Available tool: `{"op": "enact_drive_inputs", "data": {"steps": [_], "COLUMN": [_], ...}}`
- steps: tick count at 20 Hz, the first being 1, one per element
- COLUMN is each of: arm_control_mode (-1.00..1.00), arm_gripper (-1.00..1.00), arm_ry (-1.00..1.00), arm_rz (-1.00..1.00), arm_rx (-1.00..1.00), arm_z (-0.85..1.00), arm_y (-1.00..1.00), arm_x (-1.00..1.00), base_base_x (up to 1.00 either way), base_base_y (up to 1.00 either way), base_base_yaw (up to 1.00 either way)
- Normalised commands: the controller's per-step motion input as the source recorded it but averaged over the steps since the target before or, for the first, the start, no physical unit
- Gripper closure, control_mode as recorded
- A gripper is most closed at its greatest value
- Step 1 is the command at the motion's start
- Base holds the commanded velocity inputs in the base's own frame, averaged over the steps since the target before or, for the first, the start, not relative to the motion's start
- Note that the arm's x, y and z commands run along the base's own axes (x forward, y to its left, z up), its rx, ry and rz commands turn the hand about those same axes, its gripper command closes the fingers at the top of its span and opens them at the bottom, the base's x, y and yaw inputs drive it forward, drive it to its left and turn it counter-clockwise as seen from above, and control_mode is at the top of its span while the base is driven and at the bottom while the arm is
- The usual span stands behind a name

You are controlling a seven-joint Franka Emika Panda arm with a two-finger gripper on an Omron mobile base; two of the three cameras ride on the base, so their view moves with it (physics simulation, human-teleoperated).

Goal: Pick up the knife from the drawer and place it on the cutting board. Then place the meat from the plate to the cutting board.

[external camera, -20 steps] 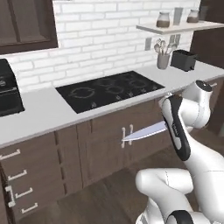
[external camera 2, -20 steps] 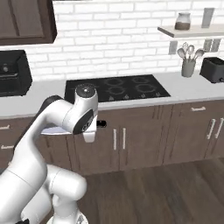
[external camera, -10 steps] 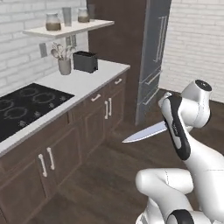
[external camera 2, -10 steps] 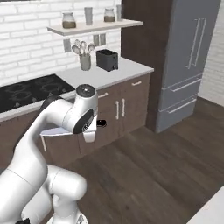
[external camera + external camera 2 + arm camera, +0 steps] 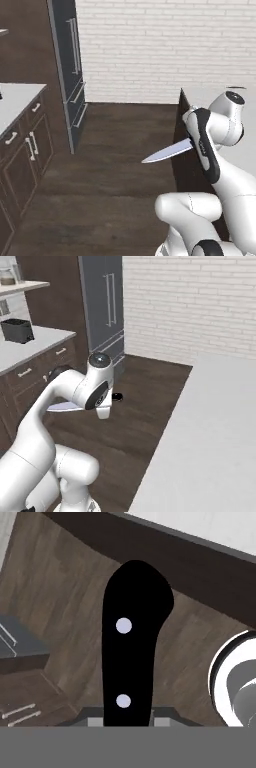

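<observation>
The robot held the knife up in the air over the dark wood floor.

The knife [image 5: 167,152] was stuck out sideways from the arm, with its shiny pointy blade aimed to the left in the left base view. In the hand view, the gripper [image 5: 127,719] was squeezed tight on the knife's black handle, near the blade end, and the handle with two little silver dots pointed up and away. In the right base view, only a bit of the pale blade and the dark end of the handle peeked out from behind the white arm. A tall grey fridge [image 5: 67,65] stood against a white brick wall [image 5: 165,47]. A pale counter [image 5: 210,441] was just beside the robot on its right. Brown cabinets [image 5: 22,150] with silver handles were on the left, and a dark toaster [image 5: 17,330] sat on the counter [image 5: 35,346] above them.
</observation>
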Motion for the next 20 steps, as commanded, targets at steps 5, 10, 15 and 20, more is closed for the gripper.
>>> {"op": "enact_drive_inputs", "data": {"steps": [5, 10, 15, 20], "arm_control_mode": [1.00, 1.00, 1.00, 1.00], "arm_gripper": [1.00, 1.00, 1.00, 1.00], "arm_ry": [0.00, 0.00, 0.00, 0.00], "arm_rz": [0.00, 0.00, 0.00, 0.00], "arm_rx": [0.00, 0.00, 0.00, 0.00], "arm_z": [0.00, 0.00, 0.00, 0.00], "arm_y": [0.00, 0.00, 0.00, 0.00], "arm_x": [0.00, 0.00, 0.00, 0.00], "base_base_x": [0.00, 0.00, 0.00, -0.02], "base_base_y": [-0.23, -0.21, -0.24, -0.33], "base_base_yaw": [-0.89, -0.88, -0.85, -0.82]}}
